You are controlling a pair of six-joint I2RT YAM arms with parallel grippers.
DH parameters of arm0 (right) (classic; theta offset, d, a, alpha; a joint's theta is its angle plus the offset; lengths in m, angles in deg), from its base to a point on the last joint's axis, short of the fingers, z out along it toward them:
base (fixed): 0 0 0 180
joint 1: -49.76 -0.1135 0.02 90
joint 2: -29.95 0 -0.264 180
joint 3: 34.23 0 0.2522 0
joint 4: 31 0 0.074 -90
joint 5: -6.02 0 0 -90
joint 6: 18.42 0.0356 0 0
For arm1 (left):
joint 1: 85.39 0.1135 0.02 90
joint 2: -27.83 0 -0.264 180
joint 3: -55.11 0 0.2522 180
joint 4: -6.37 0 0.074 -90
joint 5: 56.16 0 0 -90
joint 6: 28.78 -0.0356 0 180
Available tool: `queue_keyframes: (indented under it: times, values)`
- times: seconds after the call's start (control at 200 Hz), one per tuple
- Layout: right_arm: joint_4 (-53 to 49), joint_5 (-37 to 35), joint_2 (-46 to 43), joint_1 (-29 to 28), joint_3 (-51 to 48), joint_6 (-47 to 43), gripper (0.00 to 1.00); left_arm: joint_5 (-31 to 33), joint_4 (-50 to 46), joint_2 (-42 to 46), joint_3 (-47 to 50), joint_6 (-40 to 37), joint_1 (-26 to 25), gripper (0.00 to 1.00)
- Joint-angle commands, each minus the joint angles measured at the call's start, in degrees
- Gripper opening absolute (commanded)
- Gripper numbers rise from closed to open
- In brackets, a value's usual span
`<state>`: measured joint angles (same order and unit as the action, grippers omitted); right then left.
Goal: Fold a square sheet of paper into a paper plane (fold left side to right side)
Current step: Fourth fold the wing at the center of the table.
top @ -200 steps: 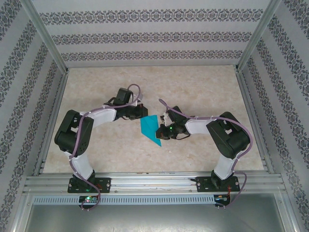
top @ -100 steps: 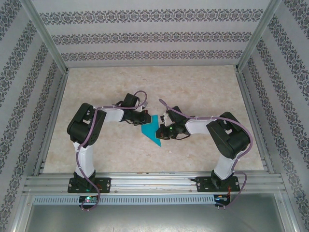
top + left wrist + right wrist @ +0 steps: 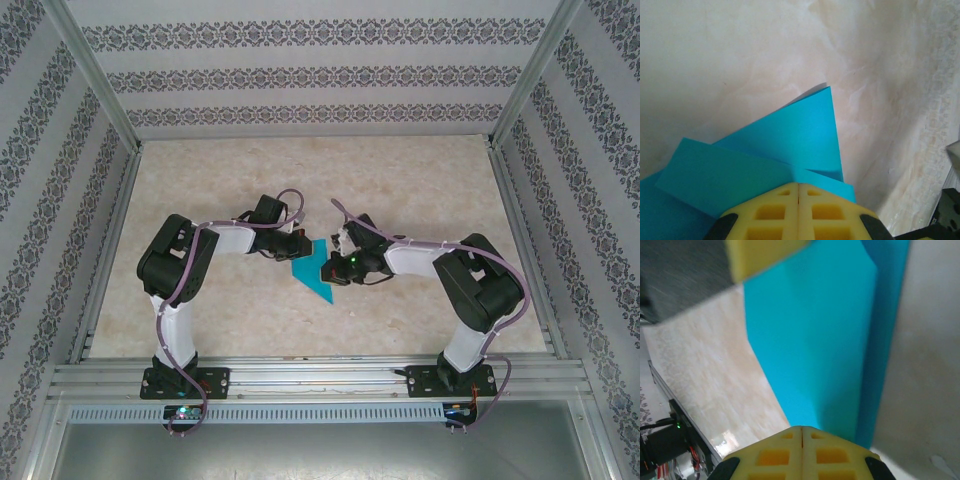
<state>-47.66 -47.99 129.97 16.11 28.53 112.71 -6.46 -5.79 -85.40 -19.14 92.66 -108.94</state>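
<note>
The teal sheet of paper (image 3: 314,272) lies around the middle of the table (image 3: 420,190), well clear of every edge. It is creased into an angular, layered shape, with one flap overlapping another. We have both claws closed tight, pads meeting with no gap. The left gripper (image 3: 798,192) sits at the sheet's left side, over the overlapping layers. The right gripper (image 3: 801,435) sits at its right side, by the long fold. We cannot tell whether either tip has a layer nipped or merely presses down on top.

We judge three risks from here. The two tips stand close together, so a sweep along the crease could knock one claw into the other. A dragging tip could slide the whole thin sheet across the smooth table instead of sharpening the fold. Uneven pressure could let the flap spring up or skew the crease.
</note>
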Motion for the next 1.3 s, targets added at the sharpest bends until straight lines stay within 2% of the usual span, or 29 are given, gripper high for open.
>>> queue_keyframes:
  times: [0.0,0.45,0.904,1.294]
  values:
    - [2.85,-1.35,1.66,-1.19,2.69,1.65,0.00,2.08,-1.89,-0.54,2.10,-1.13,0.17,0.04]
    - [4.70,-6.22,8.06,-1.99,7.74,1.33,0.00,2.24,-1.65,-0.63,2.32,-0.90,0.17,0.05]
    - [4.78,-6.99,10.95,-2.02,8.91,0.53,0.00,2.74,-2.02,-1.16,2.10,-0.90,0.17,0.04]
    - [0.29,-4.54,7.44,-3.46,3.60,1.32,0.00,5.22,-4.48,-1.99,1.43,-0.94,0.17,0.03]
